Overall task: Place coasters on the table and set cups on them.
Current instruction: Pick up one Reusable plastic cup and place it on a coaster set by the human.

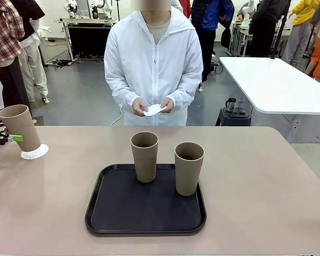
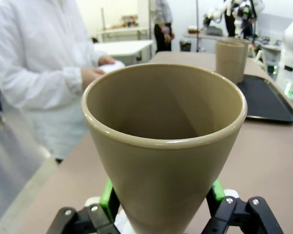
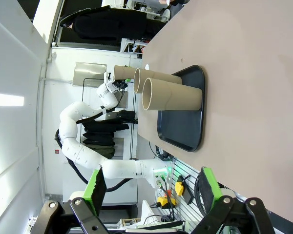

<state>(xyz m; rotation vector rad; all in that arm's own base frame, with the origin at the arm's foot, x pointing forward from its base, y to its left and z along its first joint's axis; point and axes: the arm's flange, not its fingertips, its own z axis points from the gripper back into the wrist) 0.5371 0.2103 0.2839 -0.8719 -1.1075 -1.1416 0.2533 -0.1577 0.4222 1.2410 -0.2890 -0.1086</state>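
Note:
My left gripper (image 1: 9,137) is shut on a tan cup (image 1: 20,127) at the table's far left. The cup leans slightly, its base at a white lacy coaster (image 1: 34,153); I cannot tell if it rests on it. In the left wrist view the cup (image 2: 163,146) stands between the green pads (image 2: 107,197). Two more cups (image 1: 144,156) (image 1: 189,167) stand on the black tray (image 1: 122,213). The person holds another coaster (image 1: 154,110) in both hands. My right gripper (image 3: 153,190) is open and holds nothing, off to the side of the tray (image 3: 185,131) and its cups (image 3: 172,97).
The beige table (image 1: 256,192) has bare room to the right of the tray and between the tray and the left cup. The person stands at the far edge. A white table (image 1: 277,82) stands behind on the right.

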